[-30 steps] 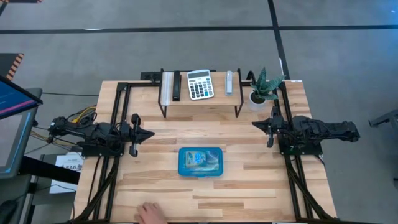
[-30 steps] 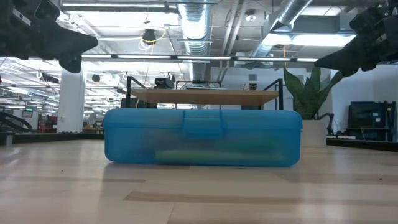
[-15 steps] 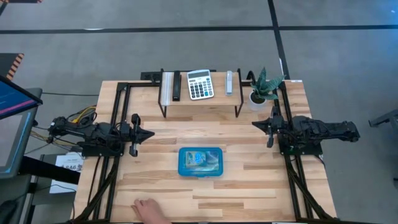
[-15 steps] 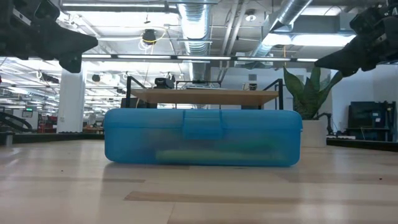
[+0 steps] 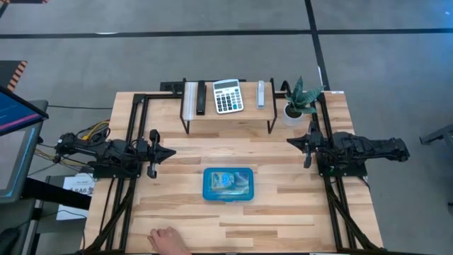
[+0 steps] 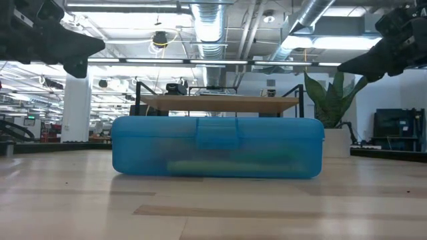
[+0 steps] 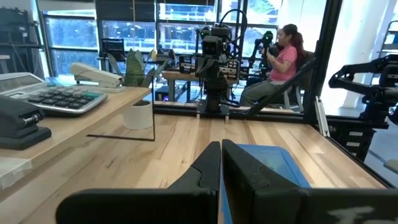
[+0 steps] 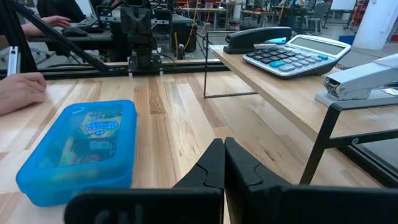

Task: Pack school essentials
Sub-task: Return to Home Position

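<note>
Blue case (image 5: 227,184) sits closed at the table (image 5: 297,212) centre, seemingly packed. Left gripper (image 5: 170,151) and right gripper (image 5: 289,142), fingers together, hang near opposite side edges; settle them clear of the person's hand (image 5: 168,239).

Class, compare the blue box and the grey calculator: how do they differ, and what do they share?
The blue box lies on the tabletop; the calculator sits on the raised shelf. The box is translucent blue, the calculator opaque grey with keys. Both are rectangular.

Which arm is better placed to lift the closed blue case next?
Probably left: the left hand sits slightly nearer the blue translucent plastic case than the right hand, though a person's hand lies near its side.
</note>
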